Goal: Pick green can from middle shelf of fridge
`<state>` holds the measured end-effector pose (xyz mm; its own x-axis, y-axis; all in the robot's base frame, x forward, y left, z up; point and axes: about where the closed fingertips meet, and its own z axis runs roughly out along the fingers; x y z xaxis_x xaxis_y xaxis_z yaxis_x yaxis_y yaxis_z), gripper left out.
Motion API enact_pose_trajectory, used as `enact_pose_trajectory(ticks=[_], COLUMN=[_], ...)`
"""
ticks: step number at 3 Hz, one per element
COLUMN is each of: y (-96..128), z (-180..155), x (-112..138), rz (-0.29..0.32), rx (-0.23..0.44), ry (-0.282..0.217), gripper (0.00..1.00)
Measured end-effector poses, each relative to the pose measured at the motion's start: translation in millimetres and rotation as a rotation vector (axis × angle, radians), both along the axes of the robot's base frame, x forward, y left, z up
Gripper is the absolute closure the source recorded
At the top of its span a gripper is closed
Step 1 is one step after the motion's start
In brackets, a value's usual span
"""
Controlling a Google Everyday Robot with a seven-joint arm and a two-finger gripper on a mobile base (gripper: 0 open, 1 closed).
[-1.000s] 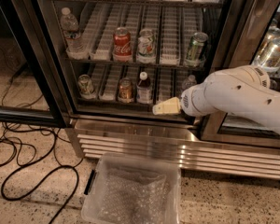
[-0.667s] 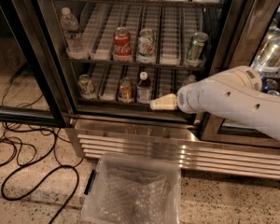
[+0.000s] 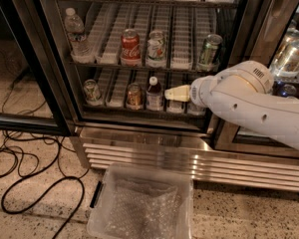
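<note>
The green can point(image 3: 209, 51) stands upright at the right end of the middle shelf point(image 3: 109, 61), in a white ribbed lane tray inside the open fridge point(image 3: 139, 136). My white arm reaches in from the right. Its cream gripper point(image 3: 170, 93) points left in front of the lower shelf, below and to the left of the green can and apart from it. It holds nothing that I can see.
On the middle shelf also stand a red Coca-Cola can point(image 3: 130, 47), a mostly white can point(image 3: 155, 48) and a water bottle point(image 3: 75, 34). The lower shelf holds two cans point(image 3: 134, 96) and a small bottle point(image 3: 153, 92). A clear plastic bin point(image 3: 144, 203) and black cables point(image 3: 30, 173) lie on the floor.
My arm has risen and the gripper has moved up, from the level of the fridge's bottom edge to the level of the lower shelf. The cans have not moved.
</note>
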<state>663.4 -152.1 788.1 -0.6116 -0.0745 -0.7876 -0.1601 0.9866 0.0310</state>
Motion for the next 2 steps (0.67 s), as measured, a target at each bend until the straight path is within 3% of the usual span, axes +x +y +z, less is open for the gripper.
enact_pose_trajectory(ticks=[2], y=[-10.2], z=[10.9], x=[20.4], rz=[-0.101], rx=[0.031], ry=[-0.048], gripper=[0.14])
